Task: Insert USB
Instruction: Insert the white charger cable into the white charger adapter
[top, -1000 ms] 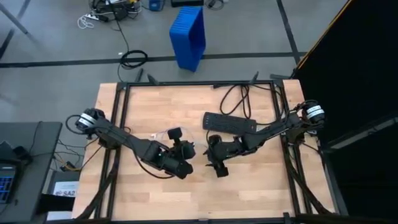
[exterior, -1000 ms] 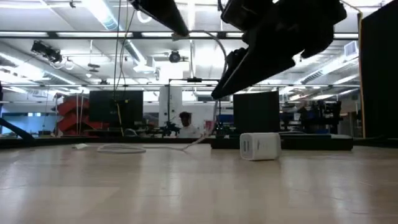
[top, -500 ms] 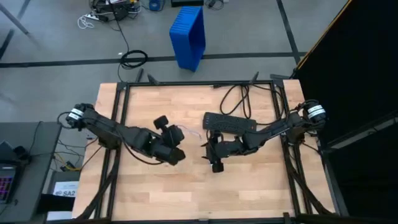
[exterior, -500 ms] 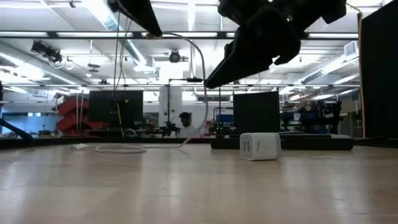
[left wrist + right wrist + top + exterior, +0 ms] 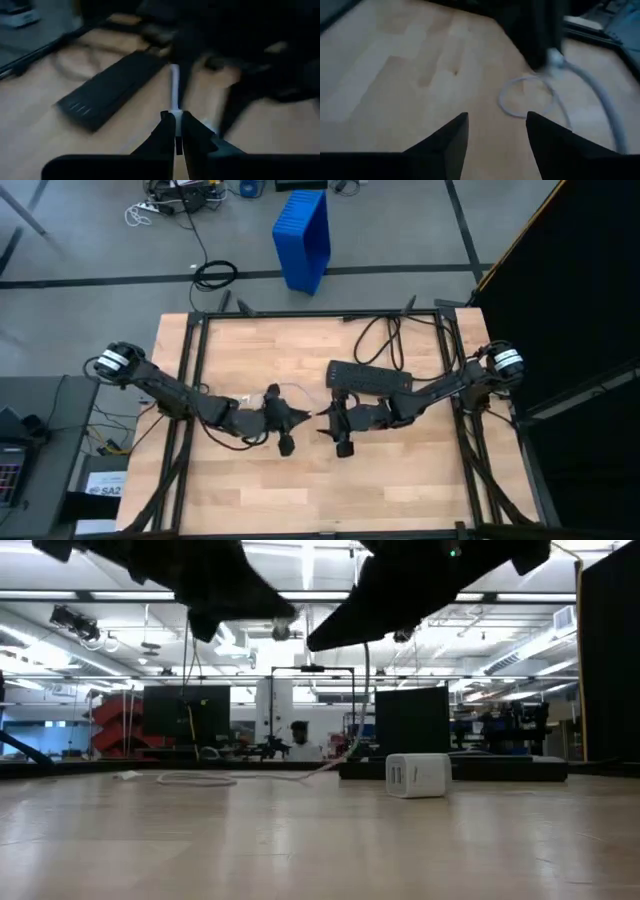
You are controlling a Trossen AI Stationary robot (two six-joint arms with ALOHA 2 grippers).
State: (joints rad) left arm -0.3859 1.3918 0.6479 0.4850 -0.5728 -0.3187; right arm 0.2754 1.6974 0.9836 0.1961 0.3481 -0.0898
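The left claw hangs above the middle of the wooden surface, its fingers pinched narrow on the white plug end of the USB. The cable runs out straight ahead from between the fingertips, with the plug's metal end pointing back between the fingers. Behind the claw the rest of the USB trails back over the surface in a thin loop beside the left arm. In the low view it lies as a flat white coil on the wood and rises in a curve toward the arms overhead.

The right claw faces the left one, tip to tip and just apart from it. Its fingers stand wide, with nothing between them. Past them, in the right wrist view, the cable curves over the wood into a loop.

A black strip lies flat just beyond the right claw, toward the far edge of the surface; in the left wrist view it lies ahead of the left claw and off to one side. A white cube stands on the wood in front of the strip in the low view, under the right arm.
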